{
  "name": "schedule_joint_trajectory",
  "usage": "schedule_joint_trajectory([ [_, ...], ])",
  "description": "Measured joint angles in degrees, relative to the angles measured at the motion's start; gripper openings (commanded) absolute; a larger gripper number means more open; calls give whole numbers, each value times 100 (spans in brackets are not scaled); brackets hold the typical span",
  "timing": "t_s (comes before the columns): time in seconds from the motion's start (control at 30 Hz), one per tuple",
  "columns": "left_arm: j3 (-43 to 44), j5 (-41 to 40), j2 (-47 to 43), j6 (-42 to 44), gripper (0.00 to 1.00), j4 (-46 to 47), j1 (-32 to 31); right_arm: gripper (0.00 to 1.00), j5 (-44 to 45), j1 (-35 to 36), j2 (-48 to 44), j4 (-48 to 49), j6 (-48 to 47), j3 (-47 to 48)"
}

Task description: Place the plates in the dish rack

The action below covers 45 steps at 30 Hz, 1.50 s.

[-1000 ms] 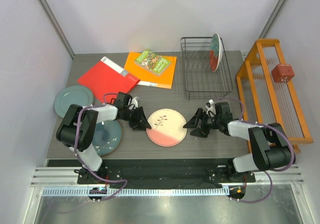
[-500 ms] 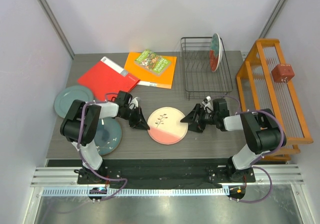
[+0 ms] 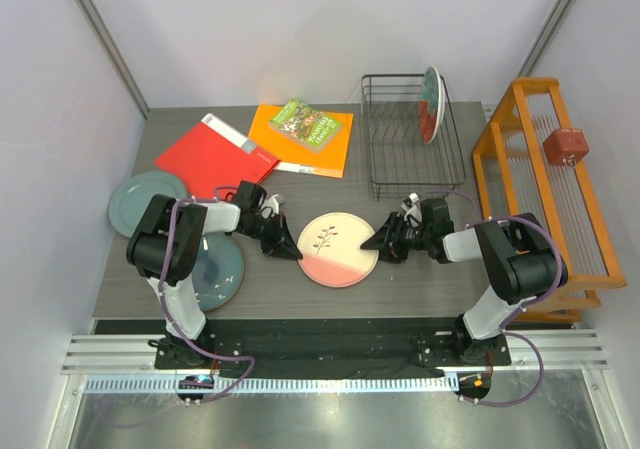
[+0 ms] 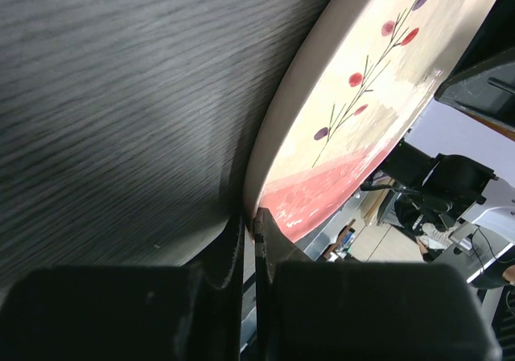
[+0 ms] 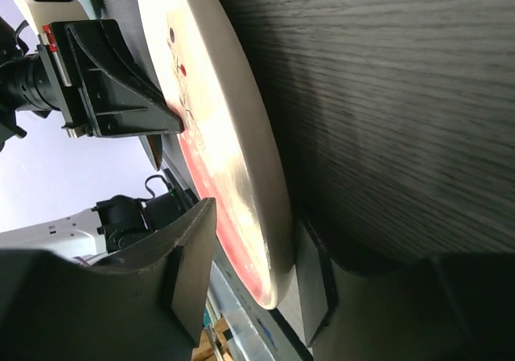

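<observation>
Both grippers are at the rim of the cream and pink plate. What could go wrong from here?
1. The right gripper straddles only the edge of the cream and pink plate; the glossy plate may slip or tilt when lifted.
2. The left gripper, shut, braces the opposite rim and could ride over it.
3. A red and teal plate stands in the dish rack; the new one might knock it.

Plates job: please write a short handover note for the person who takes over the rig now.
Left gripper: shut, tips at the cream-and-pink plate rim.
Right gripper: open, astride its opposite rim.
Done: red-and-teal plate stands in the dish rack.
To do: this plate, the dark teal plate, the grey-green plate, all on the table.
</observation>
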Motion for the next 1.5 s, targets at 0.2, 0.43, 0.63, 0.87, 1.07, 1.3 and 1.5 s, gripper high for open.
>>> schedule_joint_trajectory([
  [0.2, 39, 68, 57, -7, 3, -13, -4, 40, 133, 35, 17, 11, 11, 0],
  [0.43, 50, 81, 74, -7, 10, -15, -11, 5, 262, 120, 48, 136, -4, 2],
  [0.63, 212, 179, 70, 24, 56, -203, -11, 1, 48, 122, -85, 326, -70, 70],
  [0.87, 590, -236, -203, 426, 69, -798, -101, 2, 149, 247, -446, -505, -422, 389],
  [1.07, 1067, -1220, -1139, 1228, 82, -1513, 256, 1, 203, 352, -732, -2105, -1541, 1222],
  [1.3, 1720, -2570, -3154, 1908, 100, -1812, 387, 2, 549, 452, -850, -4048, -2739, 2468],
  [1.5, 1982, -3766, -3777, 2337, 99, -1974, 393, 1, 1049, 516, -879, -5372, -3530, 4218],
])
